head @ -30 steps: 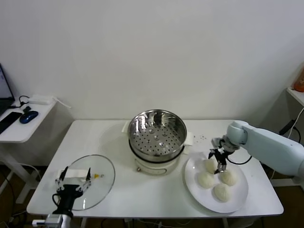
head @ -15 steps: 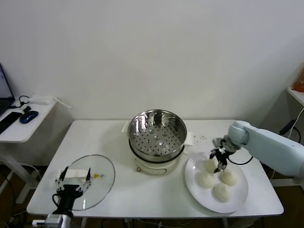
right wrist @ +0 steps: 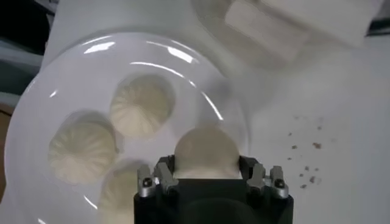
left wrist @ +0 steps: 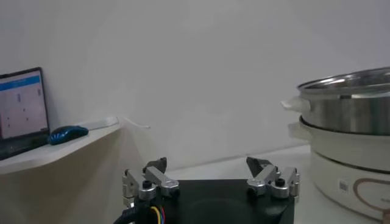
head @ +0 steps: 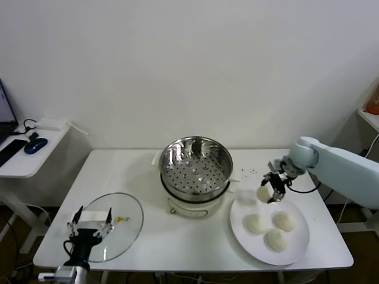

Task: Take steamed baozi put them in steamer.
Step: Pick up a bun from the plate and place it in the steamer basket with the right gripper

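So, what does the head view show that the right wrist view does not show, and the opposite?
Only the head view shows the inside of the steamer, with no bun in it, the glass lid and the idle left gripper at the table's near left corner. Only the right wrist view shows the pleated tops of the buns. Both show the right gripper holding one baozi above the white plate, where three baozi remain.
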Controlling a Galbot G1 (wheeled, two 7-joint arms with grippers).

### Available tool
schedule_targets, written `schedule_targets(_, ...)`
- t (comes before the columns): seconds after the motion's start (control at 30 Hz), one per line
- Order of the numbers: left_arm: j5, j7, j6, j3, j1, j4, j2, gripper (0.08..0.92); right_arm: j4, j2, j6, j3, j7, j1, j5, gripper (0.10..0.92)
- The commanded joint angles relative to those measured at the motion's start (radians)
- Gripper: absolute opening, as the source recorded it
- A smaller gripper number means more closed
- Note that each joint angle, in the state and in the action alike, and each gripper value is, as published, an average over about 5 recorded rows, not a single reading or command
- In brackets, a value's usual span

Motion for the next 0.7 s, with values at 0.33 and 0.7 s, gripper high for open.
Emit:
schedule_targets(0.33,-0.033,0.003,0.021,0.002,0.005,-0.028,0.009,0.823,0.264,0.080,0.321,-0.169,-0.044,0.528,-0.160,0.680)
schedule_targets(0.7,-0.029,0.015,0.033,0.000,-0.001,-0.047,0.023,0.823,0.117,0.373,0.459,-0.035,-0.026,0.411,-0.426,0.679)
